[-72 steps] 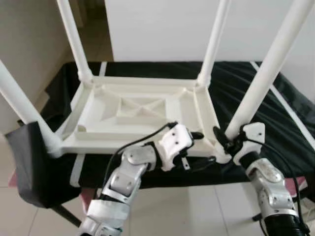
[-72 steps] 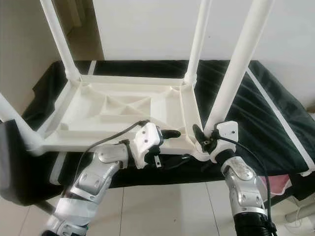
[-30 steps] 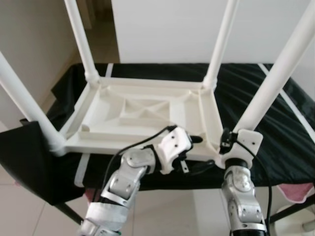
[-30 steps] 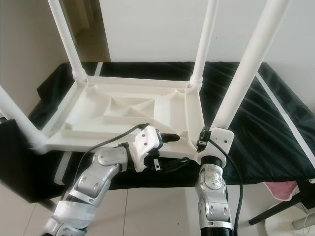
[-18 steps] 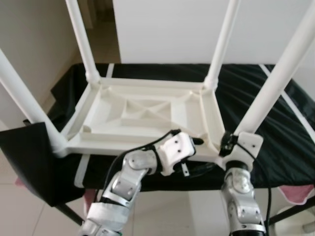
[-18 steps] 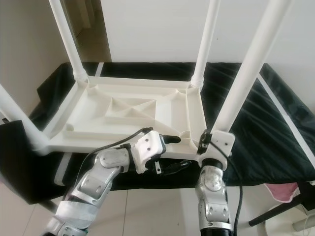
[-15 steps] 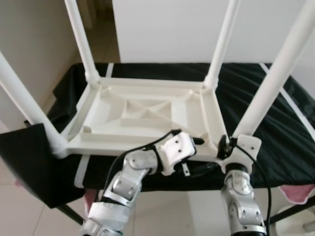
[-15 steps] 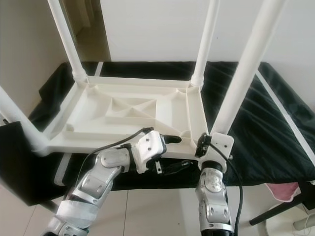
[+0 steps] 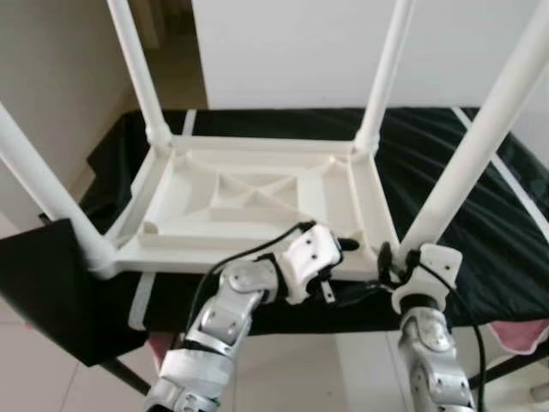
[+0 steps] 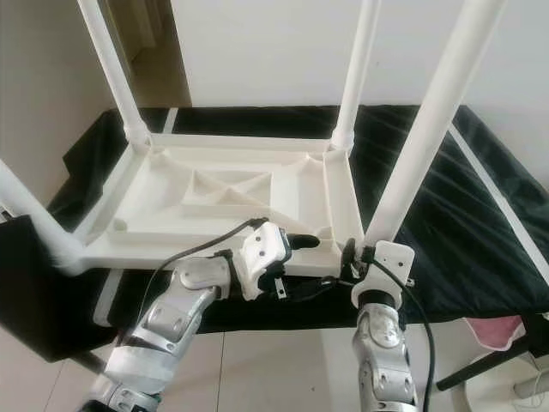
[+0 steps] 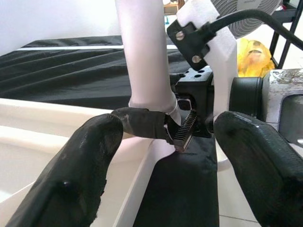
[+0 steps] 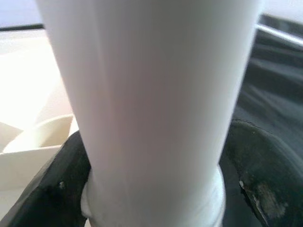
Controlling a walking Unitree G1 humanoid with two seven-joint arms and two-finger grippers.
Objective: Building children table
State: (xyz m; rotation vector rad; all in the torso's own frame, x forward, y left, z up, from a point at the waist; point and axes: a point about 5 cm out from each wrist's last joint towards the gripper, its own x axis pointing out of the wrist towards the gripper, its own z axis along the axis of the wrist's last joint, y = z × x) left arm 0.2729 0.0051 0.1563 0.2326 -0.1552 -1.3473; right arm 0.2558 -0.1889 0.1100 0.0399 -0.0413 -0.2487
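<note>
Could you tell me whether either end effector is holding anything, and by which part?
The right end effector grips the near right table leg at its base, by the corner socket. The left end effector is open, holding nothing.

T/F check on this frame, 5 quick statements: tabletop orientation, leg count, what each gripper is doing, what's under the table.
1. The white children's table lies upside down, legs pointing up. True.
2. Only three legs are fitted. False: four legs stand in the corners.
3. The right gripper has its fingers around the base of the near right leg. True.
4. The left gripper is clamped on that leg too. False: its fingers are apart, with the leg's base beyond them.
5. The table rests on bare wood. False: it rests on a black cloth.
</note>
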